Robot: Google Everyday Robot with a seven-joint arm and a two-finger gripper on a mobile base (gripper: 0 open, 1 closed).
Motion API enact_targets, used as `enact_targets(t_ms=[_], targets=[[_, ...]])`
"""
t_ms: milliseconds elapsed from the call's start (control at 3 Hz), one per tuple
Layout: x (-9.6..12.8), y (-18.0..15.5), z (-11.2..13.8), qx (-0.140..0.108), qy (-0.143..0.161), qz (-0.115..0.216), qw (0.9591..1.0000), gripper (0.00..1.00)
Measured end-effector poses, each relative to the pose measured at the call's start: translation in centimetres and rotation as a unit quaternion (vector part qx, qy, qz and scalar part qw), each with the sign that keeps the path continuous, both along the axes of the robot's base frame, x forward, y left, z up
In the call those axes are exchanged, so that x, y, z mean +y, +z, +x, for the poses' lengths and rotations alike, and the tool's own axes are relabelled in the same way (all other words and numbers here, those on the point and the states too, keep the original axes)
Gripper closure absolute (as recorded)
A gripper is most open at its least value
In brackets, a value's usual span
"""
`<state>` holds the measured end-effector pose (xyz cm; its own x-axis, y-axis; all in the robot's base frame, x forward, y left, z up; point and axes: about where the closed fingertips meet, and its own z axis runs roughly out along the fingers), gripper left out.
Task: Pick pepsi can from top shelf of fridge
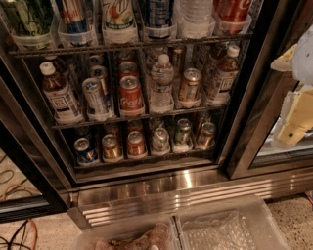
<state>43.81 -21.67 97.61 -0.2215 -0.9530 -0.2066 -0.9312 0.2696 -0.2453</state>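
The fridge (188, 188) stands open in front of me, with dark door frames and a ribbed steel base. Its top shelf (132, 45) is a dark wire rack with a row of clear plastic cup holders along the upper edge of the view. The pepsi can (159, 12), blue with pale lettering, stands upright in a holder right of the middle, its top cut off by the frame. Other tall cans and a clear bottle stand beside it. My gripper (295, 119), pale cream and white, is at the far right edge, in front of the right door and well apart from the can.
The middle rack holds a red Coca-Cola can (130, 95), a water bottle (161, 83) and tea bottles (58, 95). The lower rack holds short cans, among them a small blue one (84, 149). Two clear plastic bins (230, 227) sit on the floor below. Cables (19, 229) lie at the left.
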Motion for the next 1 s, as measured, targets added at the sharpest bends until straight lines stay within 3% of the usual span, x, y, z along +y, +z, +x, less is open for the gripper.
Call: enact_targets(t_ms=[667, 1000], targets=[[0.5, 0.2, 0.4, -0.007, 0.000, 0.010, 0.9999, 0.00], [-1.5, -0.2, 2.0, -0.002, -0.021, 0.076, 0.9969, 0.00]])
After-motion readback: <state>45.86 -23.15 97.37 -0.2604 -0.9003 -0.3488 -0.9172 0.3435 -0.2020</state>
